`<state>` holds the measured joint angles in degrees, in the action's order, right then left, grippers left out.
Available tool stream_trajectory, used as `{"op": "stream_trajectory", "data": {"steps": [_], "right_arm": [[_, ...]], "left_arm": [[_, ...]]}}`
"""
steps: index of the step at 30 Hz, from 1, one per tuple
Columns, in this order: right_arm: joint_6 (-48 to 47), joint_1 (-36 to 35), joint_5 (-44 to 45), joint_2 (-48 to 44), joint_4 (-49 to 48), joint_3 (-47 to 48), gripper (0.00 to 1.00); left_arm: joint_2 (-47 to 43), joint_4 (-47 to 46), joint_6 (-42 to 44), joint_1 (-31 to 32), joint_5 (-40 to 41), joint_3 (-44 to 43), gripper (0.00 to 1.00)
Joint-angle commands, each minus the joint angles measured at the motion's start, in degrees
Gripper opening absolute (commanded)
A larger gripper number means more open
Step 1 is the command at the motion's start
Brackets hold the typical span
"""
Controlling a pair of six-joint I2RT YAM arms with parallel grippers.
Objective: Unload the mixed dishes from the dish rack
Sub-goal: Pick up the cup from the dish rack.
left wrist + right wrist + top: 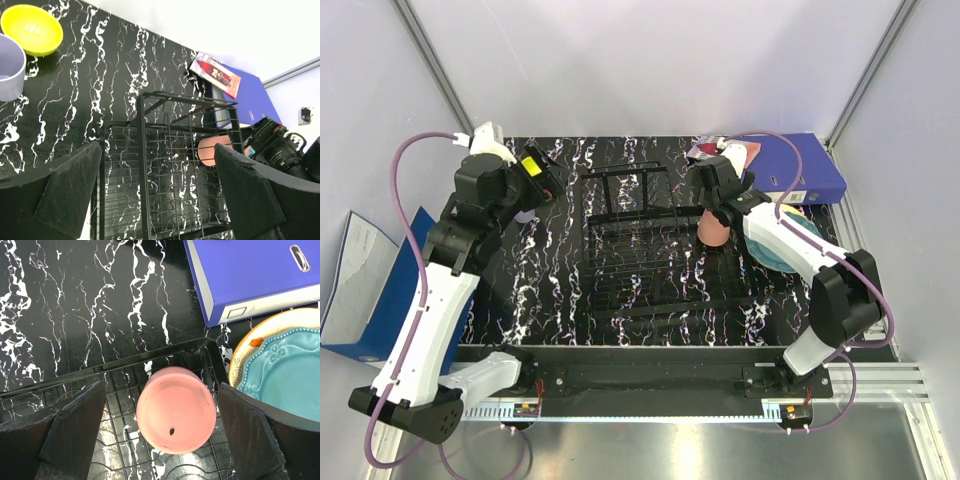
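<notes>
Pink cup sits in the rack at its far right corner, round flat face turned up toward the right wrist camera. The right claw hangs right over it with its fingers spread wide, one on each side of the cup. Neither finger touches it, and a gap shows on both sides. From the top view the cup lies just under that claw's tip, against the rack's right edge.

Beside the rack on the right, on the tabletop, the teal plate lies stacked on the cream-orange plate, whose rim shows around it. The binder lies beyond them at the far right corner, with the booklet at its left end.

The left claw is off to the far left of the rack, jaws parted and holding nothing, its camera looking across the rack's wires. The yellow bowl and the lavender cup stand on the tabletop well left of the rack, near each other but apart.
</notes>
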<state>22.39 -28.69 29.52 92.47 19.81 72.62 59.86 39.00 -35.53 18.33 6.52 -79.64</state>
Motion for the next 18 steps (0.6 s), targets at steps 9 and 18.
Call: {"op": "stream_trajectory", "data": {"steps": [9,18], "right_arm": [[2.39,0.47,1.95,-0.97,-0.04,-4.32,0.94],[2.49,0.65,1.77,-4.13,-0.39,-4.51,0.36]], "left_arm": [[0.09,-3.76,0.02,0.39,-2.92,2.03,0.99],[-0.44,-3.94,-0.42,0.83,-3.1,3.08,0.99]]}}
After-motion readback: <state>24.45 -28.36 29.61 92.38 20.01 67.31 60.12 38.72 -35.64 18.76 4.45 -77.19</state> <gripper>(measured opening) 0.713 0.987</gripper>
